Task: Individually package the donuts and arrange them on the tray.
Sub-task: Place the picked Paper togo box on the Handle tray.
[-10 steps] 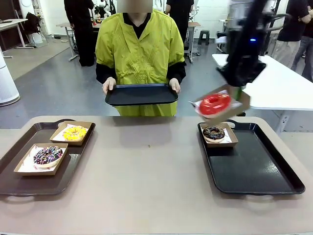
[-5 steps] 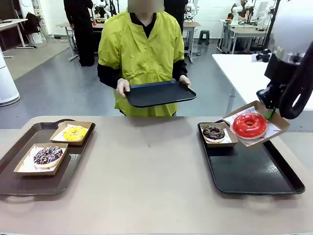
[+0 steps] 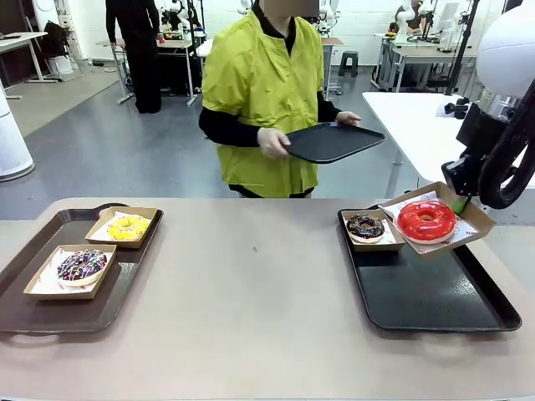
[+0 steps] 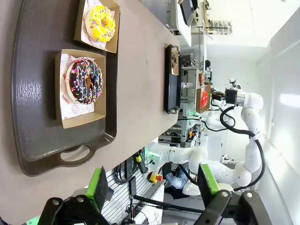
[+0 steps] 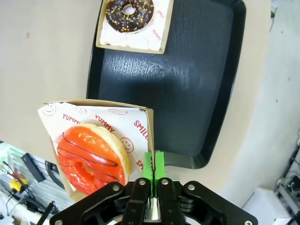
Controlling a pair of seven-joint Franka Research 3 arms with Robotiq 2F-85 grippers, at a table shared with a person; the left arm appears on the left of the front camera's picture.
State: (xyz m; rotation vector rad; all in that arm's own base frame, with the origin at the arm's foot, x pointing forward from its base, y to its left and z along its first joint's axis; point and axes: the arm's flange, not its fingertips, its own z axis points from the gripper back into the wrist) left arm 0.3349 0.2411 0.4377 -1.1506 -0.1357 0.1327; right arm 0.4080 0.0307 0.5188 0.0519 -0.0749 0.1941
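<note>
Right gripper: my two green pads are pressed together on the wall of a cardboard box, pinching its edge. The box hangs tilted from my grip, holding the red donut on white printed paper. In the front view that box sits over the far right corner of the black tray, the red donut just beside the dark chocolate donut, whose own box rests in the tray's far left corner. The rest of that tray is bare.

Left gripper: fingers spread wide, nothing between them, held short of the near end of the brown tray. Ahead of it lie the sprinkled chocolate donut and, farther along, the yellow donut, each in its own box, well apart from my right side.

Across the table a person in a yellow top stands turned, carrying a second black tray in both hands, above and behind the table edge.
</note>
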